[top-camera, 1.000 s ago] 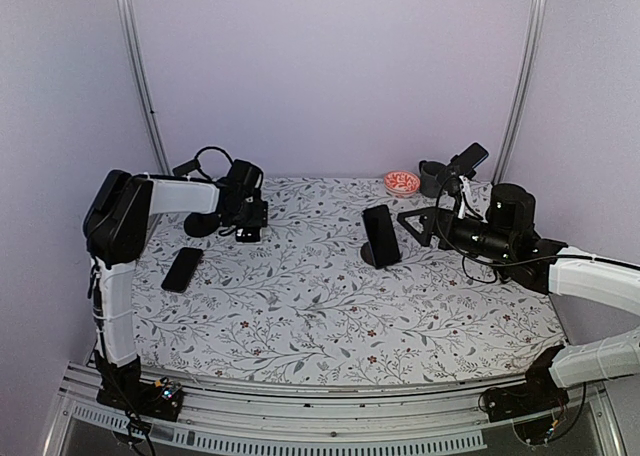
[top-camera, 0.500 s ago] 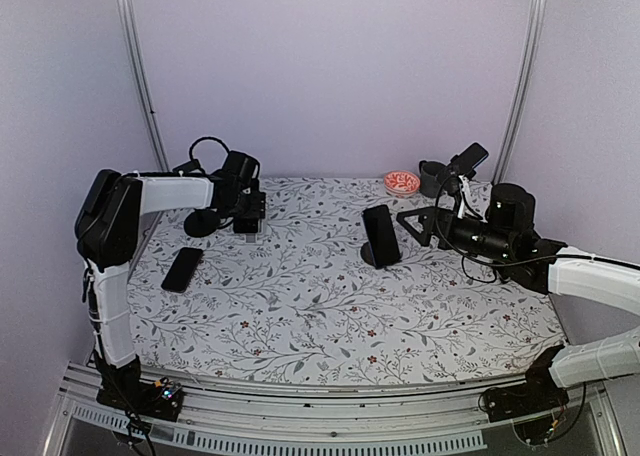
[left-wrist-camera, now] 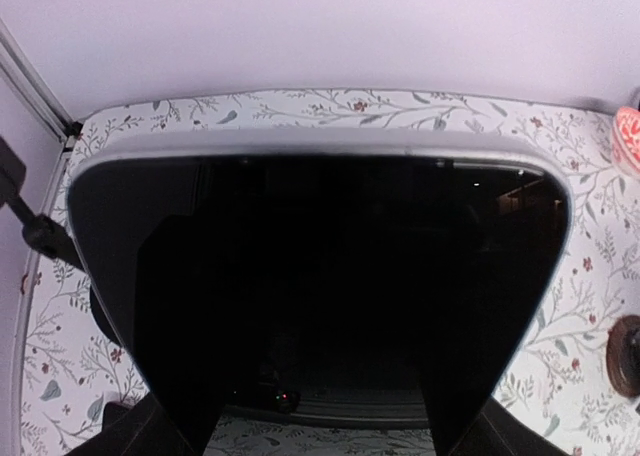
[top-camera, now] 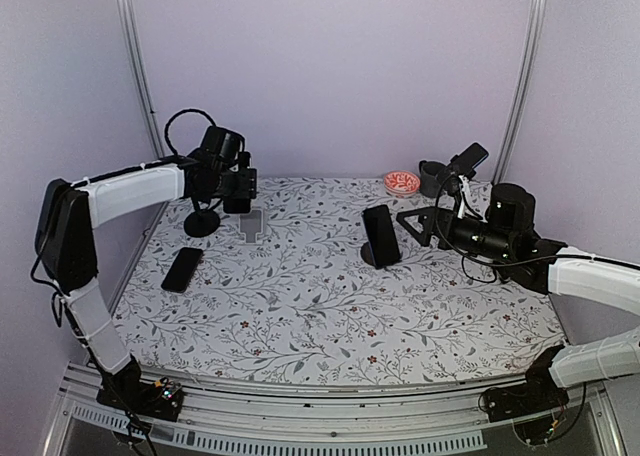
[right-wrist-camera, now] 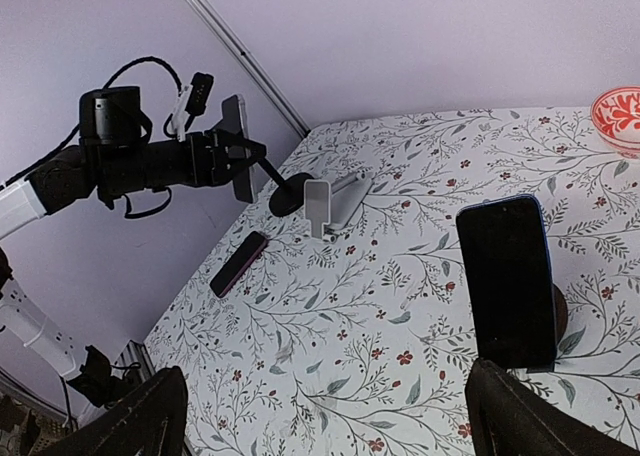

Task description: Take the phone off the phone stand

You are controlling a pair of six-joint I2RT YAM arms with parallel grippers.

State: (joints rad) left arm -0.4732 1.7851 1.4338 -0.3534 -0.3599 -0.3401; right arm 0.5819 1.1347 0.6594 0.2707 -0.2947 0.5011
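While my left gripper pinched it, the phone hung in the air over the upper left part of the table, clear of the phone stand and not touching it. Seen from my left wrist, its dark screen filled the middle of the frame, with a pale rim along its top edge. My fingers rose from the two lower corners of that frame and pressed against the phone's two sides. From my right wrist the phone showed almost edge-on in the upper left of the frame, roughly upright in the grip, up and to the left of the stand. The stand was light grey and stood on the floral cloth, just below and to the right of my left gripper in the top view. A black round base sat just left of it. Toward the lower left from there, a second phone lay flat on the table. Near the middle of the top view a third phone leaned upright on a dark stand. My right gripper hovered just to the right of it, fingers spread wide apart. At the far edge of the table, right of centre, a red bowl stood beside a dark cup.
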